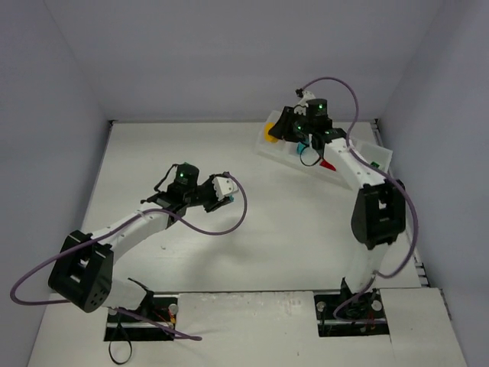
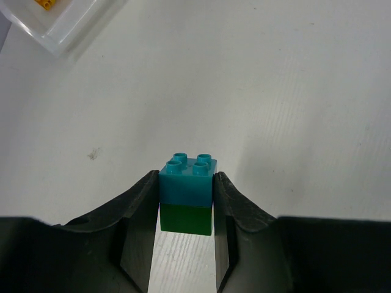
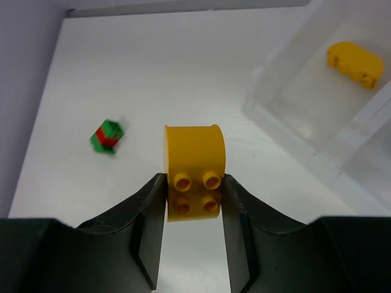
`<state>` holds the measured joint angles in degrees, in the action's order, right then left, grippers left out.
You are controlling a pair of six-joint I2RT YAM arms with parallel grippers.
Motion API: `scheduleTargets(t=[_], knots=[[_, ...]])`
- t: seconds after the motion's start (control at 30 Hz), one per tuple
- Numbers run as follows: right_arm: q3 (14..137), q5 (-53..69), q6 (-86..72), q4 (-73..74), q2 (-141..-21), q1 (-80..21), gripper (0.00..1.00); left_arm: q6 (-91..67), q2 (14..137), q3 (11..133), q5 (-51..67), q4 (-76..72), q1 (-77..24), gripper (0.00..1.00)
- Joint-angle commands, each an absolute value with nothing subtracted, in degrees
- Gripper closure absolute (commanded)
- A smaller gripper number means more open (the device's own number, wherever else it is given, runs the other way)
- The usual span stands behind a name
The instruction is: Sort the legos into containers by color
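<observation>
My left gripper [image 2: 186, 204] is shut on a teal brick stacked on a green brick [image 2: 186, 192], held over bare table; in the top view it [image 1: 222, 191] is left of centre. My right gripper [image 3: 194, 186] is shut on a yellow-orange rounded brick [image 3: 194, 152], at the left end of the translucent tray [image 3: 287, 125]. Another yellow-orange brick [image 3: 354, 63] lies in the tray's end compartment. In the top view the right gripper [image 1: 280, 127] is at the left end of the tray [image 1: 382, 153], which also holds a teal brick [image 1: 302, 147] and a red brick [image 1: 328, 165].
A small green and red stack [image 3: 107, 135] lies on the table left of the right gripper, near the left wall. A corner of the tray [image 2: 61, 38] shows in the left wrist view. White walls close in the table on three sides.
</observation>
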<state>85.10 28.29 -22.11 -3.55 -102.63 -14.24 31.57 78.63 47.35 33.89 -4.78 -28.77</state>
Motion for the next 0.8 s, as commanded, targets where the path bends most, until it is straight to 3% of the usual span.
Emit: scheduleTargets(t=[0.0,0.07,0.17,0.3,0.47,0.53,0.77], knots=[[94.6,15.2,-21.3,-4.8,-111.7,-14.0,0.87,28.9,75.3,49.2,36.6,-9.4,-28.7,1.00],[99.5,10.8,-21.4,-2.9,-115.8,-14.0,0.85,28.2,74.4,48.8,36.9,-10.0,-28.7,1.00],[106.5,9.1,-21.8,-1.7,-123.7,-13.9,0.74,27.2,72.7,48.1,37.1,-10.5,-28.8,1.00],[110.4,11.2,-21.8,-1.8,-127.1,-13.9,0.39,26.7,71.5,47.3,37.5,-10.7,-28.8,1.00],[106.5,15.5,-21.8,-2.9,-122.9,-13.9,0.20,26.8,70.9,47.0,37.7,-10.9,-28.7,1.00],[103.8,20.7,-22.5,-3.7,-120.1,-14.2,0.18,27.1,70.8,47.2,38.0,-11.1,-28.7,1.00],[88.1,38.0,-25.1,-5.5,-104.3,-18.7,0.28,28.8,70.9,48.2,36.9,-11.3,-28.8,1.00]])
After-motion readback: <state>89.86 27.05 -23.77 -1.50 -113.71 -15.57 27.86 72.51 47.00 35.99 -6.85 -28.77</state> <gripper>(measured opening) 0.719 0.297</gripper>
